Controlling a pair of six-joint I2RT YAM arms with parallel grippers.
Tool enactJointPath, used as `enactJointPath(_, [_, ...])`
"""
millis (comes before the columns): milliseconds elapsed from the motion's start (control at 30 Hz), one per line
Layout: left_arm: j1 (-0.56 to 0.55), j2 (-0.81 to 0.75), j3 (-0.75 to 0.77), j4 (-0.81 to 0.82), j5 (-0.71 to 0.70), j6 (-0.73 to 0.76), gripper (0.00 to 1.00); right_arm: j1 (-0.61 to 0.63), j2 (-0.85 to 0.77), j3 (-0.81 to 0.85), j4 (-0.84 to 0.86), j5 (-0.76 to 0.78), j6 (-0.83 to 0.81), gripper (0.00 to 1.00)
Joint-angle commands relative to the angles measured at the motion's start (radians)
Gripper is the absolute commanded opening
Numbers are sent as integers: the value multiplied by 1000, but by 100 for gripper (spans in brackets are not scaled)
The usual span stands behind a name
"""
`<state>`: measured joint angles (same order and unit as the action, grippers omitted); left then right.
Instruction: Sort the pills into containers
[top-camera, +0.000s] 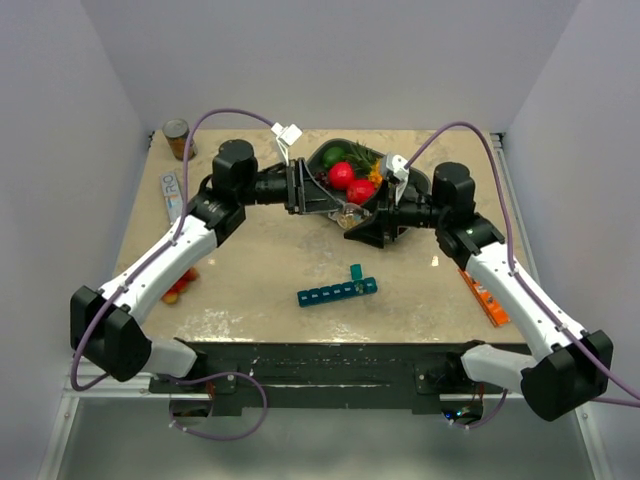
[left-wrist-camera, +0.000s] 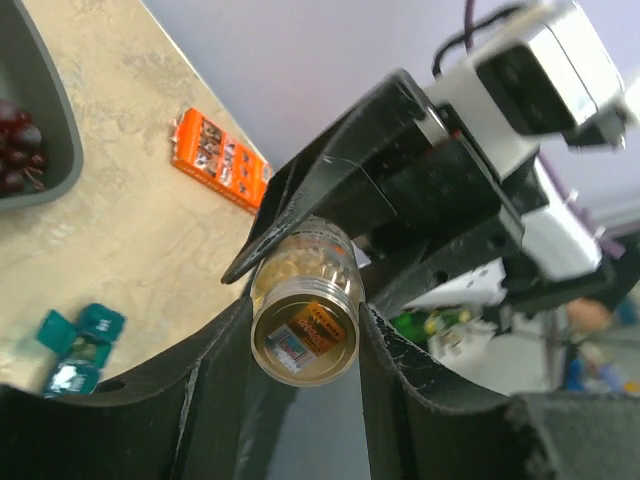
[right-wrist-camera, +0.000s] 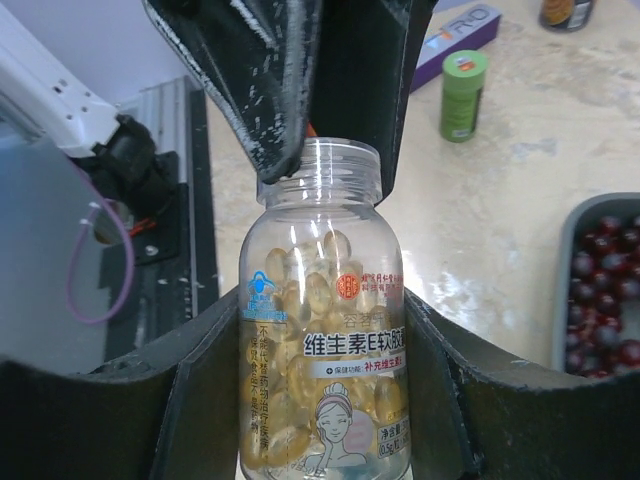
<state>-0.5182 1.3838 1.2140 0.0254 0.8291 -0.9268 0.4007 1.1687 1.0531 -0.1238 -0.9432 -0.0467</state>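
Observation:
A small clear bottle with a printed label holds the tan-yellow pills. It hangs in the air between both arms above the table. My right gripper is shut on the bottle's body. My left gripper is shut on its bare threaded neck, and its fingers show above the neck in the right wrist view. The bottle's end faces the left wrist camera. The teal pill organiser lies on the table nearer the front, with one lid standing open; it also shows in the left wrist view.
A grey tray of fruit with dark cherries sits just behind the grippers. An orange box lies at the right, a green bottle, a purple box and a can at the back left.

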Motion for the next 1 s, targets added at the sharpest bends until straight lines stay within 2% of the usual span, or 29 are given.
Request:
enactJointPath(0, [-42,3,61,-108,211,394,27,26,-14,-30,220,-89,200,0])
enactJointPath(33, [-42,-6,46,-104,237,435,28,23,-15,-39,268,-95,221,0])
enactJointPath(133, [-36,-38,-5,-59,313,560,38,23,-24,-77,370,-123,315,0])
enactJointPath(167, [-31,-43,-11,-52,309,584,47,20,-27,-96,394,-126,336,0])
enactJointPath(233, [-26,-42,-16,-41,315,640,56,20,-37,-108,433,-137,378,0])
enactJointPath(267, [-11,-40,-13,-41,265,643,69,20,-37,-116,435,-137,380,0])
enactJointPath(300, [3,-35,-13,-1,248,593,73,20,-41,-119,434,-135,372,0])
enactJointPath(400, [50,-25,-36,156,248,398,79,18,-50,-127,402,-128,338,0])
enactJointPath(433, [58,-37,-50,192,245,366,79,17,-53,-130,391,-128,332,0])
enactJointPath(467, [72,-46,-53,211,208,343,85,15,-55,-136,391,-124,329,0])
enactJointPath(600, [102,-95,-64,286,179,255,92,12,-60,-143,386,-128,318,0])
enactJointPath(633, [104,-112,-62,286,177,256,92,12,-60,-143,386,-128,314,0])
enactJointPath(667, [109,-121,-61,275,170,263,99,9,-61,-140,388,-129,312,0])
enactJointPath(967, [122,-222,-139,142,147,361,99,-2,-63,-127,377,-135,292,0])
